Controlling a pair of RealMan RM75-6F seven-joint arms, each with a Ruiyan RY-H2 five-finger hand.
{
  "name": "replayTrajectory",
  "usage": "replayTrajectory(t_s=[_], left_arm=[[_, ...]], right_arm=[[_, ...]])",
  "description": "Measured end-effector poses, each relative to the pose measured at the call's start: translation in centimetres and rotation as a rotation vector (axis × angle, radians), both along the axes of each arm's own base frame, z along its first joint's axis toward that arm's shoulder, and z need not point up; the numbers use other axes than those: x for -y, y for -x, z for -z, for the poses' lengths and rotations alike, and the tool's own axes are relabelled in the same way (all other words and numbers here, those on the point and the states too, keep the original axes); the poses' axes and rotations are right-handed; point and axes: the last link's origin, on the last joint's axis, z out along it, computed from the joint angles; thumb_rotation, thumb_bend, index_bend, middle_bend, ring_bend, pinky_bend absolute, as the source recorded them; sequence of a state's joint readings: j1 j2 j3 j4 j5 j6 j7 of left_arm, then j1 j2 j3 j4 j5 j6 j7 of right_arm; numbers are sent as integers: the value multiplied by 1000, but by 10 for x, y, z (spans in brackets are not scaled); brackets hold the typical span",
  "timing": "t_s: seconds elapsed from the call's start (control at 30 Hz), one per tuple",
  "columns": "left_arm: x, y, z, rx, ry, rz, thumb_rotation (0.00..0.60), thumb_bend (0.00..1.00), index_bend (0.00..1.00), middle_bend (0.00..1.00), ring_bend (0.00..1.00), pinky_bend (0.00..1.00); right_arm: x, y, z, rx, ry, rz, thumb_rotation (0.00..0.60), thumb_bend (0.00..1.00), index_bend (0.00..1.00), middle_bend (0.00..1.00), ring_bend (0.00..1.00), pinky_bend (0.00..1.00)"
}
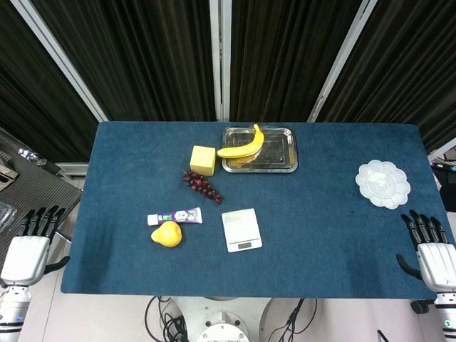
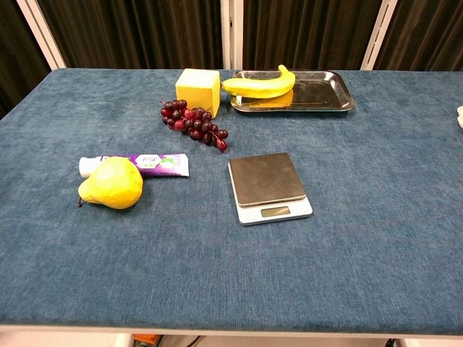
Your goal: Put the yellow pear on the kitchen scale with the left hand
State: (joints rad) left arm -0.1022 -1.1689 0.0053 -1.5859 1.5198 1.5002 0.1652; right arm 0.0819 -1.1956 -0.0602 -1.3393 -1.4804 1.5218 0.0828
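Observation:
The yellow pear lies on its side on the blue table, left of centre near the front. To its right sits the kitchen scale, nothing on its platform. My left hand hangs off the table's left edge, fingers apart and holding nothing, well away from the pear. My right hand is at the table's right front corner, fingers spread and holding nothing. Neither hand shows in the chest view.
A toothpaste tube lies just behind the pear. Dark grapes, a yellow block and a metal tray holding a banana sit further back. A white palette dish is at the right.

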Motion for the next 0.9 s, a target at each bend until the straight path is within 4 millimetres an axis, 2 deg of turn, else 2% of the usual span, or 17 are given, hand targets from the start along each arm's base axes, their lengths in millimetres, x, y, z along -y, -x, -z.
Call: replayTrajectory(t_s=[0.33, 0.53, 0.73, 0.9], left_arm=[[2, -5, 4, 62, 4, 18, 600, 100, 53, 35, 0, 0], [4, -25, 10, 110, 54, 85, 600, 121, 53, 35, 0, 0], [6, -62, 38, 154, 234, 232, 600, 247, 53, 53, 0, 0], [1, -96, 76, 215, 382, 326, 600, 369, 54, 86, 0, 0]], right_arm=[[1, -6, 0, 26, 5, -13, 600, 211, 0, 0, 0, 0], [2, -7, -7, 53, 32, -14, 600, 212, 0, 0, 0, 0], [8, -9, -24, 88, 63, -23, 600, 212, 0, 0, 0, 0], [11, -17, -34, 144, 79, -46, 600, 212, 0, 0, 0, 0]])
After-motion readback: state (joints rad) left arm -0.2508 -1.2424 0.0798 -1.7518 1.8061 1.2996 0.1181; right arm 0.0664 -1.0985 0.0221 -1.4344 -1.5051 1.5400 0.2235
